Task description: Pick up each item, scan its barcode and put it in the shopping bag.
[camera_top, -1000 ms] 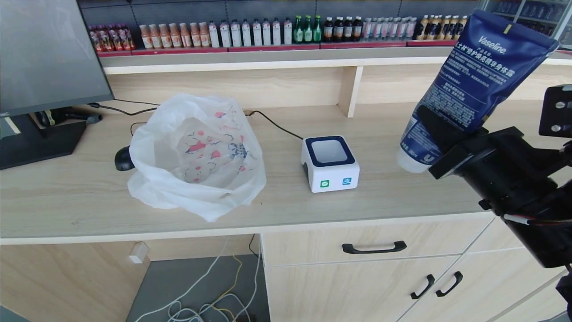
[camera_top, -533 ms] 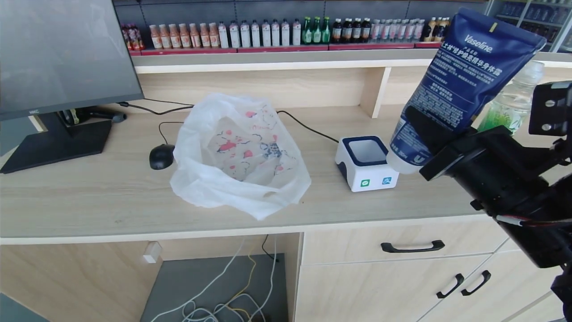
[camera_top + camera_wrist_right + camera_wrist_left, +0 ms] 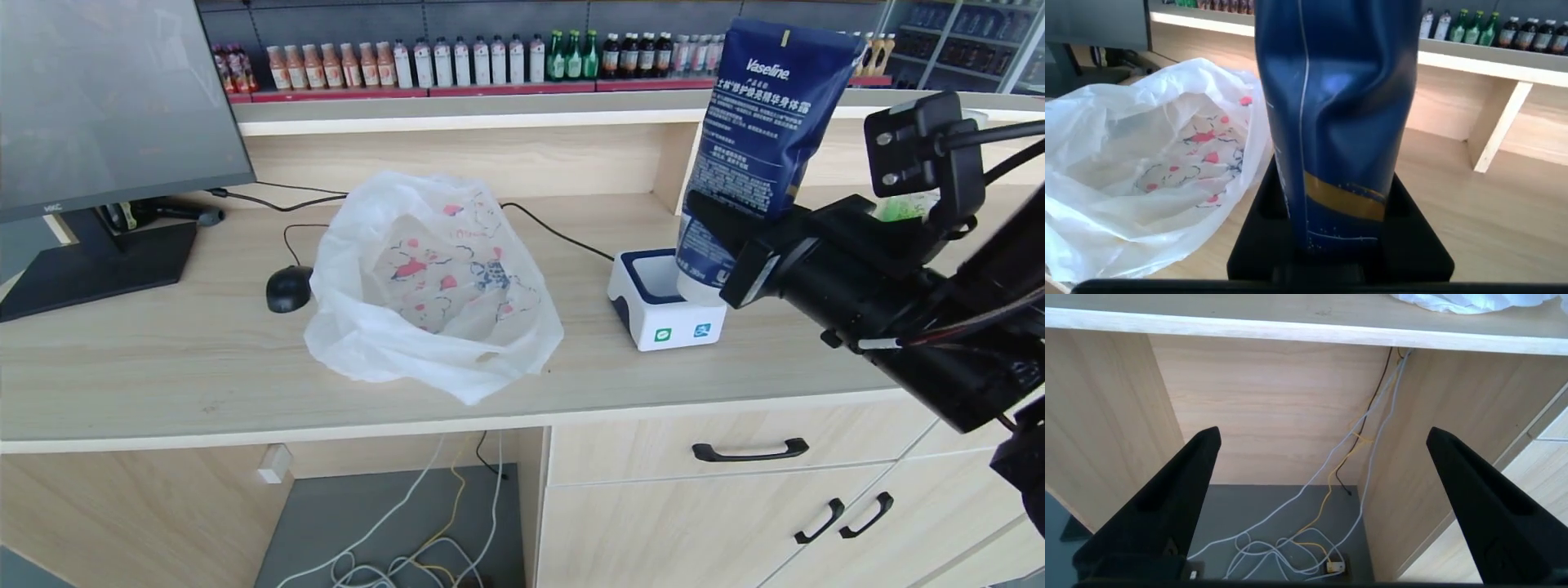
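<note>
We see a dark blue tube (image 3: pixel 759 122) with white print, a gold band and a white cap, gripped in the black right gripper (image 3: pixel 1333 224). On the pale wood-grain counter (image 3: pixel 163 367), the shopping bag (image 3: pixel 424 286) is translucent white with a red and dark blue pattern. The scanner (image 3: pixel 678 331) is white with a navy rim and small green and blue squares on its front, the mouse (image 3: pixel 287 288) is black, and below the counter's front edge the drawer handles (image 3: pixel 749 450) are black too.
</note>
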Robot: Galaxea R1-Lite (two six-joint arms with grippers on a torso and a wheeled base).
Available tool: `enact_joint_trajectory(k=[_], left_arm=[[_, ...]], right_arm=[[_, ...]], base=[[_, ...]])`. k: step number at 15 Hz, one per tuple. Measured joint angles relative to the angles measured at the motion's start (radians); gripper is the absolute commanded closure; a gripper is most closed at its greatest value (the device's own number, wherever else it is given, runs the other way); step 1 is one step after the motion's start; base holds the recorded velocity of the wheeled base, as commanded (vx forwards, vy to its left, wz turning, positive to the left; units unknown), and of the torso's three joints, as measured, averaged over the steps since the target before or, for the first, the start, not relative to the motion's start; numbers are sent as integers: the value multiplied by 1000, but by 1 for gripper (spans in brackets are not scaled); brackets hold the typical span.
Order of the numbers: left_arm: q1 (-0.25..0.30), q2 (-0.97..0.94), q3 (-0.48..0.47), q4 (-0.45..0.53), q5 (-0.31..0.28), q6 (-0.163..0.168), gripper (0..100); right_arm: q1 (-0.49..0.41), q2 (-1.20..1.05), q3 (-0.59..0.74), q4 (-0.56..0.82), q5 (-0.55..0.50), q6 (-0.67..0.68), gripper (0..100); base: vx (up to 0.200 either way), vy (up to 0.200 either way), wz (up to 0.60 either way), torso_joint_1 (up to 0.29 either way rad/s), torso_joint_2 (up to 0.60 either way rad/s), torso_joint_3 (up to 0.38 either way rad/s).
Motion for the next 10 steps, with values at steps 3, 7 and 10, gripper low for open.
enact_joint_trajectory(k=[3, 7, 10], left_arm=[[1, 0, 0, 0, 0, 0, 0], [1, 0, 0, 0, 0, 0, 0], [1, 0, 0, 0, 0, 0, 0]], right_arm=[[-9, 33, -142, 77, 24, -67, 100], [-58, 83, -194, 89, 163, -288, 100], [-134, 99, -214, 89, 308, -455, 100]], base=[[0, 0, 0, 0, 0, 0], [0, 0, 0, 0, 0, 0], [0, 0, 0, 0, 0, 0]])
